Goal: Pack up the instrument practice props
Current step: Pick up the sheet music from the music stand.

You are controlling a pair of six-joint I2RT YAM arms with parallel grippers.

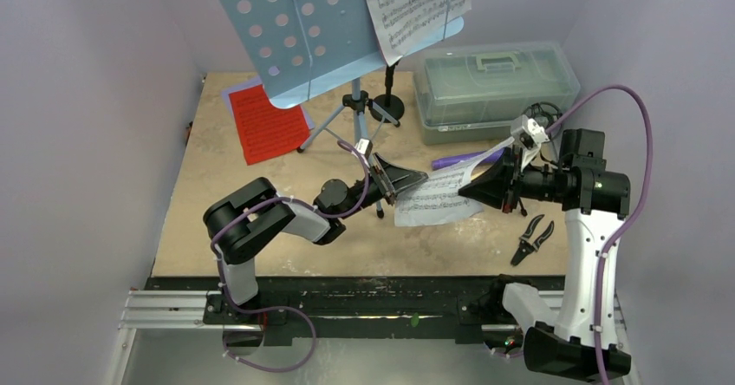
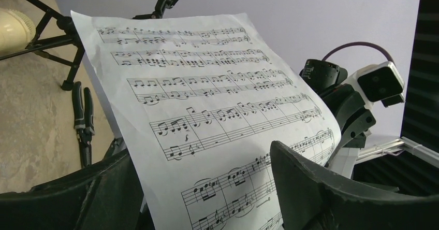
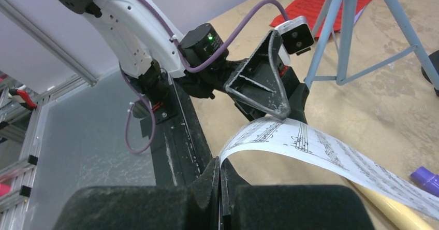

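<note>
A loose sheet of printed music [image 1: 433, 196] hangs in the air between my two grippers. My right gripper [image 1: 472, 190] is shut on its edge, with the paper pinched between the closed jaws [image 3: 221, 162] and curving away [image 3: 321, 149]. My left gripper [image 1: 407, 181] is open; the sheet [image 2: 207, 100] stands between its wide-apart jaws [image 2: 202, 157]. The light-blue music rest [image 1: 295, 29] stands at the back with a second sheet [image 1: 416, 3] on it. The red folder [image 1: 267, 123] lies back left. A purple microphone [image 1: 459, 157] lies behind the sheet. A cream microphone [image 2: 13, 25] shows in the left wrist view.
A translucent grey-green box [image 1: 494, 86] stands back right. Black pliers [image 1: 530, 238] lie near the right arm's base. A black mic holder [image 1: 388, 103] stands by the rest's tripod legs [image 1: 347, 120]. Walls close in on both sides.
</note>
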